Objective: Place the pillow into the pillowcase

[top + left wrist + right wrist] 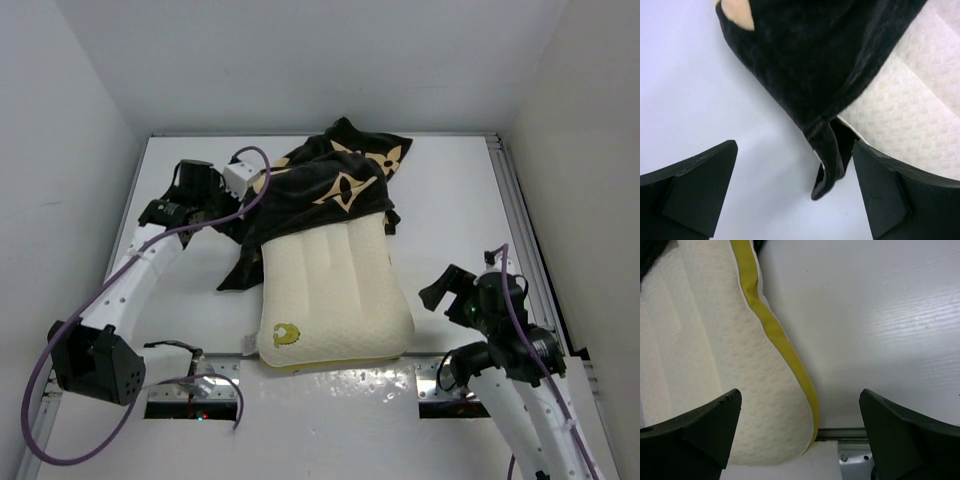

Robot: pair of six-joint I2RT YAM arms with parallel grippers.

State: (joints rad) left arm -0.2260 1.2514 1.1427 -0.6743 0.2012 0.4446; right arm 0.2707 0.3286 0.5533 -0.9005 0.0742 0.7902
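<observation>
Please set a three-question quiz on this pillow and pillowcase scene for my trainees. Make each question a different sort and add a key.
1. True or false: the pillow is fully inside the pillowcase.
2. The left gripper and right gripper are: A both open, B both shut, C one of each.
3. Fill in: the band along the pillow's side is ____.
Key: 1 false, its near end lies bare; 2 A; 3 yellow.

left claw (pixel 795 146): jaws wide apart, arm reaching forward | right claw (pixel 800 392): jaws wide apart
</observation>
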